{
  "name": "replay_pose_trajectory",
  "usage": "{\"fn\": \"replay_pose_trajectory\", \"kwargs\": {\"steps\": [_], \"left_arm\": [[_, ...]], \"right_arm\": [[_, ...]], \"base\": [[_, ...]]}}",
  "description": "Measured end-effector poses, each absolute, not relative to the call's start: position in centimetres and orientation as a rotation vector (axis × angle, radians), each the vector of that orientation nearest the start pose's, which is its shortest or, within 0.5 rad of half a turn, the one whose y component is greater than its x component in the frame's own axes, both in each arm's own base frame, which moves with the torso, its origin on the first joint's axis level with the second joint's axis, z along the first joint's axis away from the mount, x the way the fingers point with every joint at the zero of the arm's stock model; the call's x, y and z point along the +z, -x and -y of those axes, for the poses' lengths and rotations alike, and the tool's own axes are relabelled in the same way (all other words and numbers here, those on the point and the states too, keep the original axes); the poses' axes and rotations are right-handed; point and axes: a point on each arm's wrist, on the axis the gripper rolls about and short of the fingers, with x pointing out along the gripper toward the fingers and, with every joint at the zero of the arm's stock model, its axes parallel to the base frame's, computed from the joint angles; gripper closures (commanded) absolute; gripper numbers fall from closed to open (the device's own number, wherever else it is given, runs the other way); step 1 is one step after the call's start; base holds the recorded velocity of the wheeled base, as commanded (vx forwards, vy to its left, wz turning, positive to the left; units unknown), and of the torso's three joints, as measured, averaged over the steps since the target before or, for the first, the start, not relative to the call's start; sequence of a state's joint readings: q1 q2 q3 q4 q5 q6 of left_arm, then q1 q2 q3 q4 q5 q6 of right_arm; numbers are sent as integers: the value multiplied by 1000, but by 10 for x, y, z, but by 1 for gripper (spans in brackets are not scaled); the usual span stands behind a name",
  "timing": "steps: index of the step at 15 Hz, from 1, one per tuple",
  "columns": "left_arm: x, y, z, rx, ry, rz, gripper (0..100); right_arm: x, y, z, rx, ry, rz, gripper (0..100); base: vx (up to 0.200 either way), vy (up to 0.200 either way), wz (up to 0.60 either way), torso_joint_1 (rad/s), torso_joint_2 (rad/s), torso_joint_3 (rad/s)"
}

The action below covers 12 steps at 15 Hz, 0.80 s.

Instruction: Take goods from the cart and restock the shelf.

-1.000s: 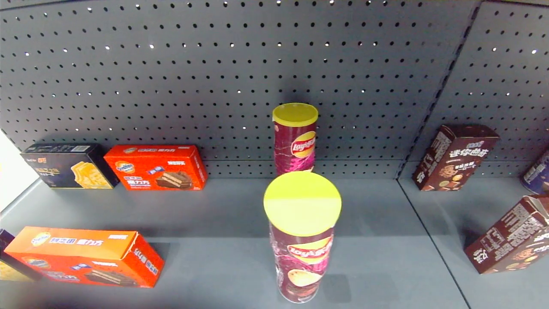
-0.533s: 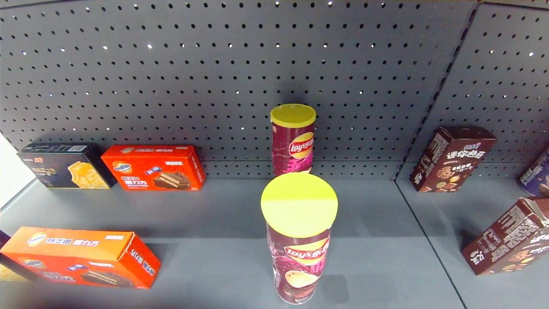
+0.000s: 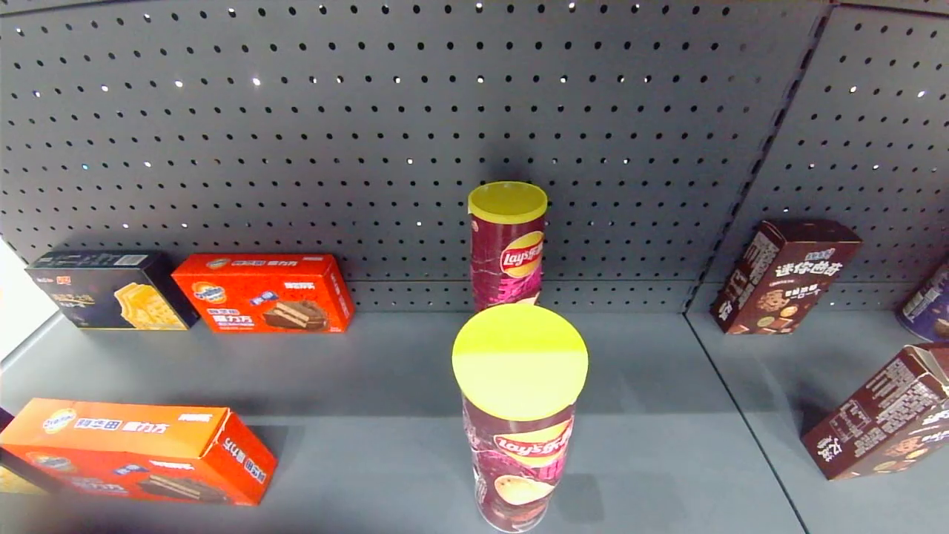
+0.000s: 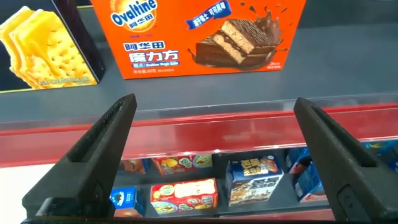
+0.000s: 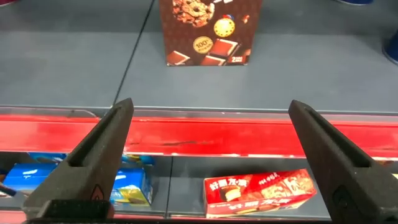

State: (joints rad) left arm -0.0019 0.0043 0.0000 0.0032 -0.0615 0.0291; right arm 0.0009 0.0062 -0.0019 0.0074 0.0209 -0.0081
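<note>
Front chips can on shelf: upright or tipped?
Upright. The front chips can stands on its base on the shelf, yellow lid on top.

On the shelf (image 3: 371, 386) I count two chip cans, a back can (image 3: 508, 248) and a front can (image 3: 519, 437). There are two orange boxes, one at the back (image 3: 263, 293) and one at the front (image 3: 141, 452). Two brown boxes stand toward the right, back (image 3: 786, 274) and front (image 3: 878, 415). Two black cracker boxes sit at the left, back (image 3: 111, 291) and front (image 4: 43, 46). One dark blue pack (image 3: 927, 300) sits at the right edge.

rear can (image 3: 508, 252) base behind front can (image 3: 520, 363), blue pack (image 3: 928, 304) cropped
</note>
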Motion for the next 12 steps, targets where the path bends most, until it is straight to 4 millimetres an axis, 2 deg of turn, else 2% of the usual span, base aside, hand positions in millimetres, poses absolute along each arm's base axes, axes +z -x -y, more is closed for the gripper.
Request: {"fn": "replay_pose_trajectory", "kwargs": {"steps": [1, 8, 10, 12], "left_arm": [[75, 23, 1, -63, -29, -7, 0], [75, 23, 1, -64, -31, -7, 0], [75, 23, 1, -60, -28, -6, 0], [75, 22, 1, -58, -27, -8, 0]], "right_arm": [[75, 22, 0, 21, 8, -12, 0], [75, 22, 0, 21, 8, -13, 0], [75, 22, 0, 22, 8, -12, 0], [75, 22, 0, 22, 8, -12, 0]], "base": [[0, 200, 0, 7, 2, 2], [0, 0, 0, 0, 0, 0], [-200, 0, 0, 0, 2, 2], [0, 0, 0, 0, 0, 0]]}}
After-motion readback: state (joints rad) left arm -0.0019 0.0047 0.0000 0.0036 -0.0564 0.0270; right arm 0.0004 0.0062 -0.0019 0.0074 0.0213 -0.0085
